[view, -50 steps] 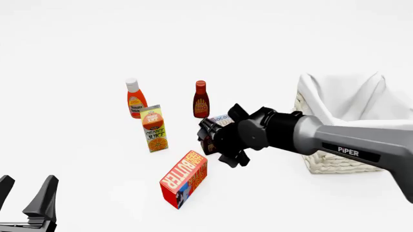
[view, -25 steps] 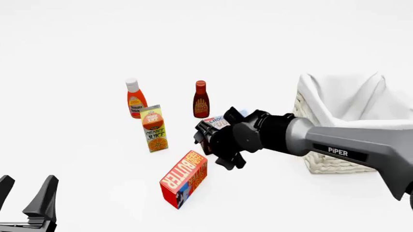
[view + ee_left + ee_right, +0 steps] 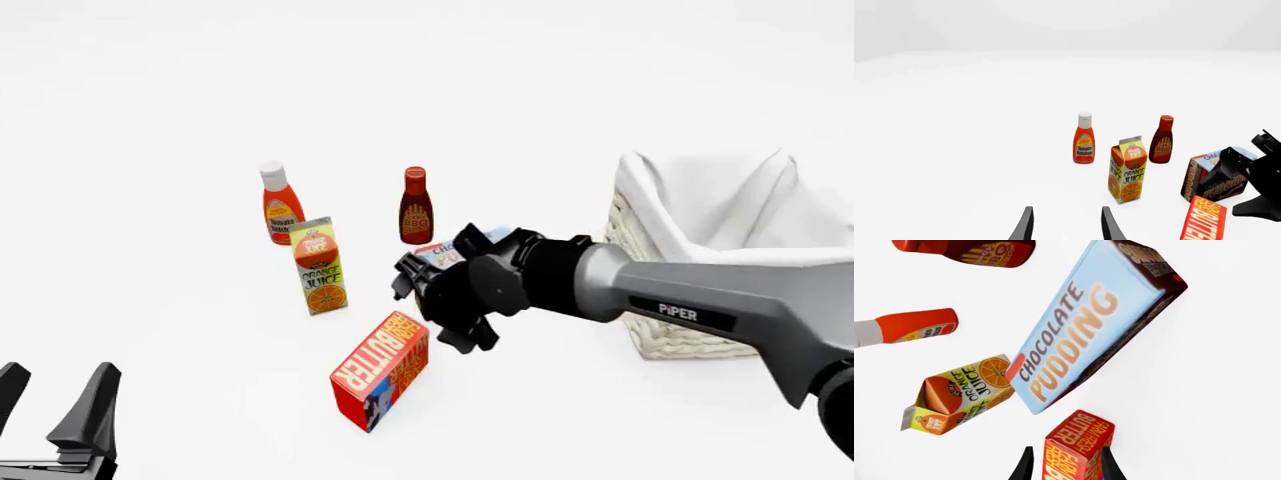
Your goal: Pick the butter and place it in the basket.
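The butter (image 3: 380,368) lies on the table as a red box with an orange "BUTTER" face. It also shows in the left wrist view (image 3: 1204,220). My right gripper (image 3: 427,312) hovers open just above and behind the box's far end, in front of the chocolate pudding box (image 3: 447,252). In the right wrist view the butter (image 3: 1077,450) sits between the two spread fingertips (image 3: 1026,466), still beyond them. The basket (image 3: 674,338), wicker with a white cloth lining, stands at the right. My left gripper (image 3: 60,412) rests open at the near left, holding nothing.
An orange juice carton (image 3: 319,267) stands left of the right gripper. Behind it are a ketchup bottle (image 3: 278,205) and a BBQ sauce bottle (image 3: 415,206). The right arm (image 3: 694,305) stretches across in front of the basket.
The right gripper has moved left and a little nearer the butter, still covering part of the chocolate pudding box. The left arm and all objects stayed put.
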{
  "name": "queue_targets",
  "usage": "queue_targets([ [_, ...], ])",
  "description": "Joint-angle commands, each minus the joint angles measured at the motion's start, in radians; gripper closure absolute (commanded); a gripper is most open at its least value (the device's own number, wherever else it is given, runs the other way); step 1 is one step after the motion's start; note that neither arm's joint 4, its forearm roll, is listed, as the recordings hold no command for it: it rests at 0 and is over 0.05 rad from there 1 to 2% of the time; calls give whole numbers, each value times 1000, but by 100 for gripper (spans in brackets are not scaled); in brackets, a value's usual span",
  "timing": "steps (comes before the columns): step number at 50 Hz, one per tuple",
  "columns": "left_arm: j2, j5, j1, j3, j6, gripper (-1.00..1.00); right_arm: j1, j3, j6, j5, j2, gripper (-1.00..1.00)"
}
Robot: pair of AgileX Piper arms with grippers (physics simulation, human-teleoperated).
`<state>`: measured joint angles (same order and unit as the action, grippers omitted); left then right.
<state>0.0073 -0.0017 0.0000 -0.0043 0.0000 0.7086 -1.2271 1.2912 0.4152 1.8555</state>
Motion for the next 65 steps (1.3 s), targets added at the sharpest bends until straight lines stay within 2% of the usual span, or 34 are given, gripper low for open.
queue_targets([
  [1,0,0,0,0,0,-100,6,-12,6,3,12,-100],
  [22,0,0,0,0,0,-100,24,-30,14,4,39,-100],
  [52,0,0,0,0,0,-100,14,-52,-6,31,45,-100],
  [65,0,0,0,0,0,-100,19,-58,6,21,65,-100],
])
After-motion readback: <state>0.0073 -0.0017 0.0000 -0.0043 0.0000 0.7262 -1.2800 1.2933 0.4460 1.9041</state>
